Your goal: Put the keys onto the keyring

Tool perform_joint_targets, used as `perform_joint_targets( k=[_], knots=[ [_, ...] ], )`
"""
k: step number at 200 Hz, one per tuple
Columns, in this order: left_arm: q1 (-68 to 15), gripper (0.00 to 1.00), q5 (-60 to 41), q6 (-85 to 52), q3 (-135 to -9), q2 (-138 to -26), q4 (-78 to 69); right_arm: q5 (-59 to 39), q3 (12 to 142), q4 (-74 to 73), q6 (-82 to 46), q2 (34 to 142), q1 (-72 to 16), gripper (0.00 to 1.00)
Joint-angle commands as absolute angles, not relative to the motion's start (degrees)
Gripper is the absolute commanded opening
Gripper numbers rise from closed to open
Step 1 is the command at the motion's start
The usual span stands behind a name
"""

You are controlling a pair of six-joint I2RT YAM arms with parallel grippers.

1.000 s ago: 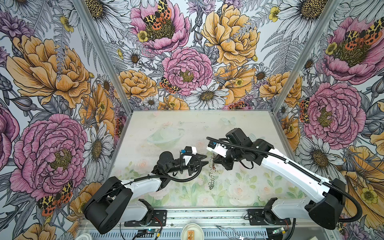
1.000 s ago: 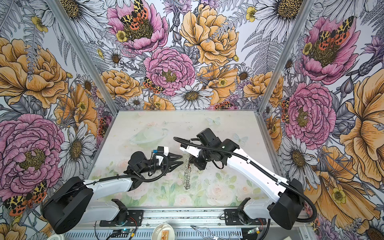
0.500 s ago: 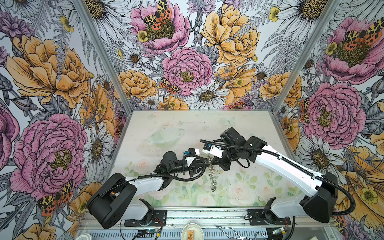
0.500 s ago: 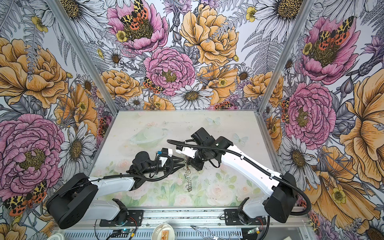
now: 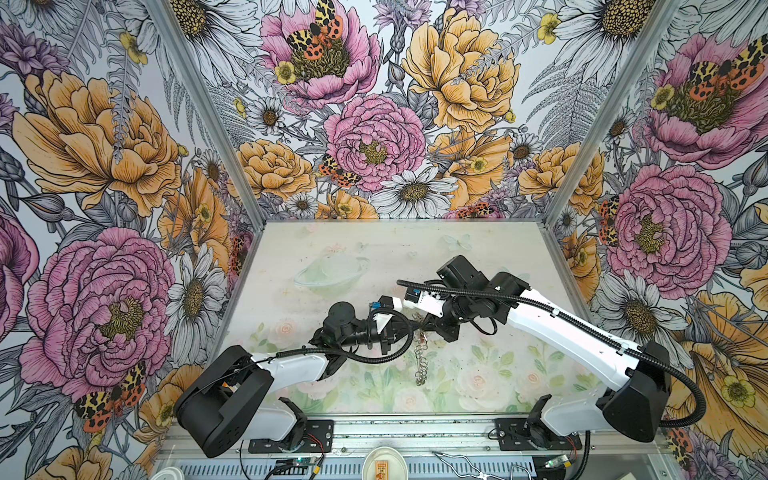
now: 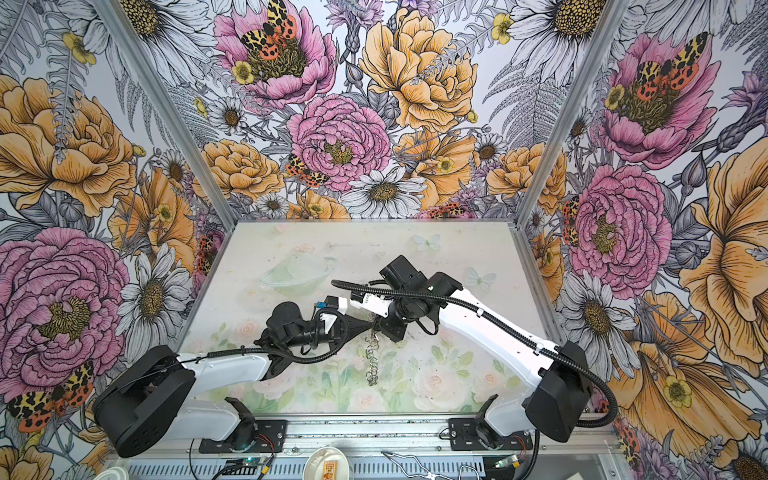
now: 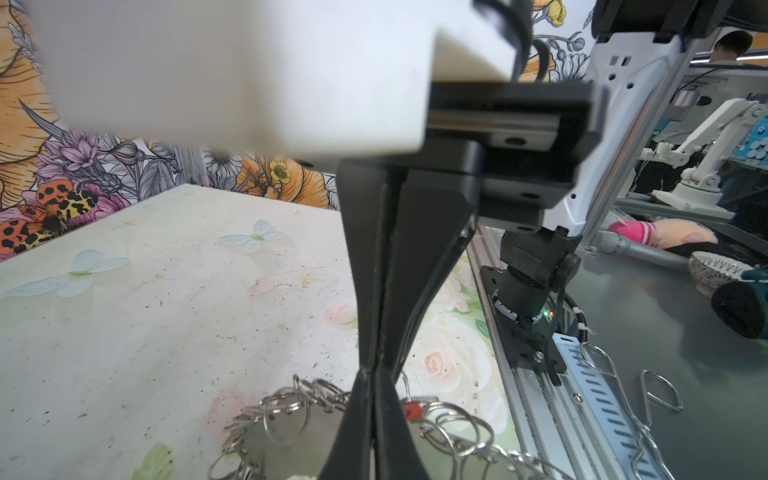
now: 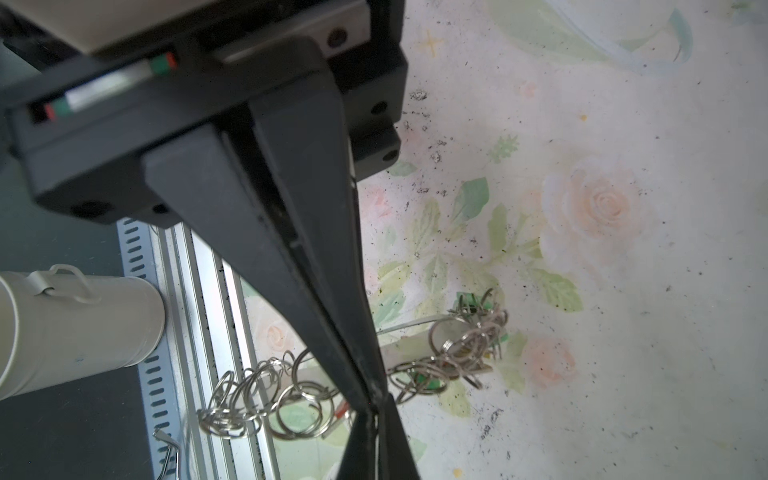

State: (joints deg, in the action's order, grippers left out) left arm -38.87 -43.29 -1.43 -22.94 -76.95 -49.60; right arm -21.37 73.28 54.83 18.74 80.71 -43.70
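Observation:
The keyring (image 5: 420, 361) (image 6: 371, 361) hangs edge-on above the table, its silver split rings trailing down. My right gripper (image 5: 425, 326) (image 6: 379, 326) is shut on its top edge. My left gripper (image 5: 412, 328) (image 6: 369, 328) is shut on the same top edge from the other side, tip to tip with the right. In the left wrist view my left gripper (image 7: 371, 369) is shut in front of the grey plate (image 7: 286, 440), beside a red key head (image 7: 411, 411). In the right wrist view my right gripper (image 8: 374, 409) is shut among the split rings (image 8: 249, 399), with green keys (image 8: 469, 301) on them.
A pale cup and saucer is printed on the table cover behind the grippers. Floral walls close in the left, back and right. Past the front rail (image 5: 415, 432) lie a small white dish (image 5: 384, 463), bent wire hooks (image 5: 469, 467) and a white can (image 8: 75, 328).
My left gripper has reached right to the top of the hanging keyring and shut there. My right arm has shifted the keyring slightly left.

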Motion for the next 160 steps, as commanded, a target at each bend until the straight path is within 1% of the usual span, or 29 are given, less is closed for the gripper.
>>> perform_joint_targets(
  k=[1, 22, 56, 78, 88, 108, 129, 160],
  knots=[
    [-39.35, 0.04, -44.57, -1.09, -24.43, -77.52, -49.08, -22.44, 75.77, 53.1, 19.25, 80.4, -44.26, 0.0],
    [-39.38, 0.06, -44.52, -0.84, -24.52, -77.7, -48.41, -22.17, 75.82, 53.09, 19.12, 80.07, -44.21, 0.0],
    [-39.32, 0.15, -44.42, -0.27, -24.18, -77.17, -47.07, -21.84, 75.7, 53.0, 19.0, 79.98, -43.87, 0.0],
    [-39.24, 0.16, -44.52, -0.37, -23.91, -76.77, -46.83, -21.91, 75.93, 52.94, 18.94, 79.92, -43.64, 0.0],
    [-39.11, 0.14, -44.55, -0.38, -23.8, -76.71, -46.85, -22.01, 75.9, 52.96, 18.98, 79.84, -43.6, 0.0],
    [-39.11, 0.07, -44.71, -0.72, -24.02, -76.73, -47.03, -22.44, 76.02, 53.0, 19.16, 79.87, -43.48, 0.0],
    [-39.07, 0.01, -44.68, -1.18, -24.34, -76.98, -47.49, -22.85, 76.07, 52.93, 18.98, 80.15, -43.5, 0.0],
    [-39.11, 0.0, -44.5, -1.89, -24.7, -77.52, -48.32, -21.78, 75.94, 52.8, 18.88, 79.94, -43.2, 0.0]
  ],
)
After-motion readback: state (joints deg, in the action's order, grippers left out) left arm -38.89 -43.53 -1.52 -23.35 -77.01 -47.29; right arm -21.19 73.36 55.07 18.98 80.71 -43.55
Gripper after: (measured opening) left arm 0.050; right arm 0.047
